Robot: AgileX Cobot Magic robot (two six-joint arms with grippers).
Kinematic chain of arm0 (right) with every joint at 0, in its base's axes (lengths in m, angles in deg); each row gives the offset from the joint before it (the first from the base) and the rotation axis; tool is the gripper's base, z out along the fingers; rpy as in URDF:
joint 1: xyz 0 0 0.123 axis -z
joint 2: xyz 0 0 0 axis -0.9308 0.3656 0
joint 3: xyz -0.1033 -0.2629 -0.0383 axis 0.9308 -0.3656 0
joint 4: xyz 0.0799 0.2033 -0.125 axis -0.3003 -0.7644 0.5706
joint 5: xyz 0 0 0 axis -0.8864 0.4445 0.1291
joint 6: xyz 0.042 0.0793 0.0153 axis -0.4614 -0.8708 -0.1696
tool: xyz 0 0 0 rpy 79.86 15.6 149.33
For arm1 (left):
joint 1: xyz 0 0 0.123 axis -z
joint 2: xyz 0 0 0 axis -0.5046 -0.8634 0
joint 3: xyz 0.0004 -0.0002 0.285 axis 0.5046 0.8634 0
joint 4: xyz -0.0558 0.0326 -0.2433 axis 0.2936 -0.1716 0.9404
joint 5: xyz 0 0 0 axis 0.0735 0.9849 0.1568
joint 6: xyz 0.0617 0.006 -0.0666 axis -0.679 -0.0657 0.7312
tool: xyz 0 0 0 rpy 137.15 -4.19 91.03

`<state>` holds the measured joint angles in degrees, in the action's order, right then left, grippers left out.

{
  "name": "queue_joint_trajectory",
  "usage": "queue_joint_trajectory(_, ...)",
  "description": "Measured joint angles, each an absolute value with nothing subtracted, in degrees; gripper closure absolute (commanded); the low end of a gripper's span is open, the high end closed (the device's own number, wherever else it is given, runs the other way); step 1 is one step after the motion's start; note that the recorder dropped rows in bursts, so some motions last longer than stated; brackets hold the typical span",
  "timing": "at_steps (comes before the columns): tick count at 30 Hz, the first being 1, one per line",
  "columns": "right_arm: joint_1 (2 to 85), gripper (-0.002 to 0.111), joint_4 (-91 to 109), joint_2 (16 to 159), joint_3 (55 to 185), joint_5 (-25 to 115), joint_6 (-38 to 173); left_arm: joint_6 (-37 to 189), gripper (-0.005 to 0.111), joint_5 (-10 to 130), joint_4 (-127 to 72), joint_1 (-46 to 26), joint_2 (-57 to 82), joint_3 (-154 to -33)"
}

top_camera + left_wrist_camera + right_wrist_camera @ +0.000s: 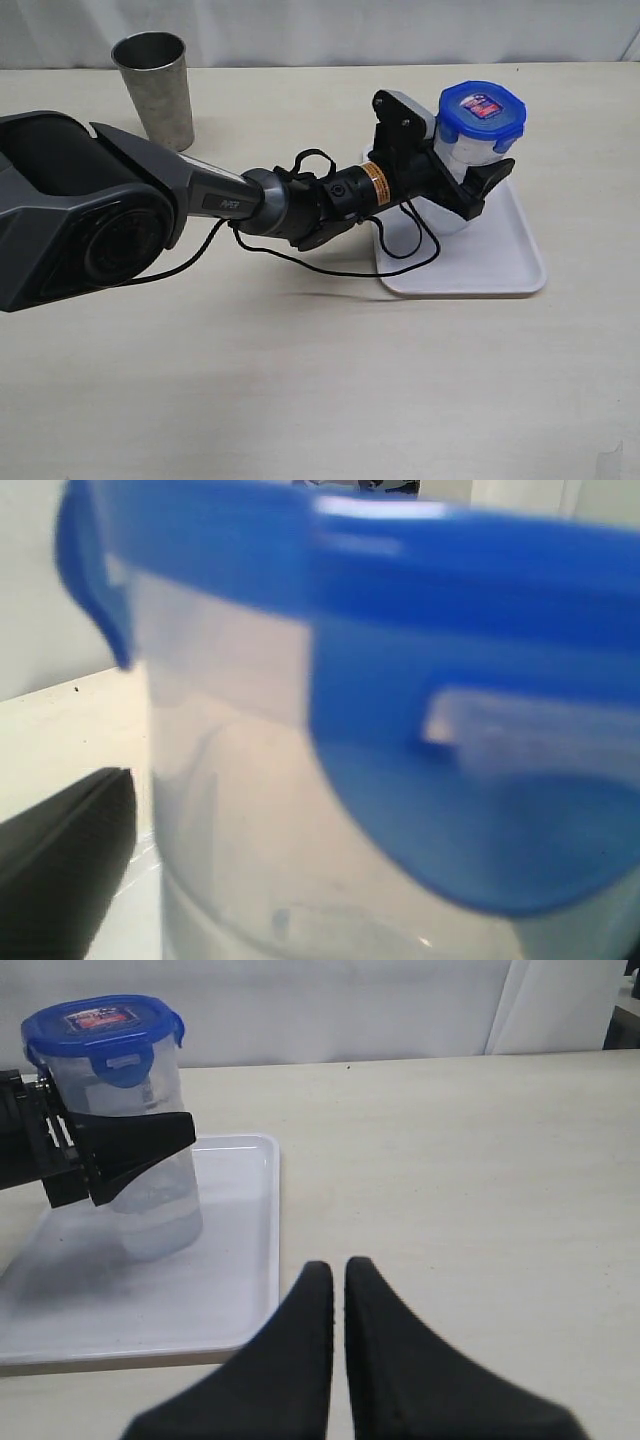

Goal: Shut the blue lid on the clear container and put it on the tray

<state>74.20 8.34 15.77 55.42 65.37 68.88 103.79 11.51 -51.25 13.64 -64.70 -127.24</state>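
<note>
Outstretched level arm (pixel 205 195), left pincer (pixel 480 165) apart around clear container (pixel 460 148) upright on tray (pixel 500 270); right pincer (pixel 338 1278) closed, empty.

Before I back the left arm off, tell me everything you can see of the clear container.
The container is a tall, narrow tumbler of see-through plastic. The blue lid sits on its rim, with the visible flaps folded down. It stands nearly upright, and its base appears to rest on the white tray. The left gripper straddles its middle with black fingers. They do not press it.

The blue lid (pixel 481 110) has a red-and-blue label (pixel 481 104), the tray (pixel 500 268) is white, the cup (pixel 155 90) grey.
</note>
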Motion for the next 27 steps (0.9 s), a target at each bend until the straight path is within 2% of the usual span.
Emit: queue_joint_trajectory(27, 74.2, 0.104, 8.34, 15.77, 55.42, 65.37, 68.88, 106.79, 0.019, 14.54, -57.9, 12.41, -63.14, -126.18)
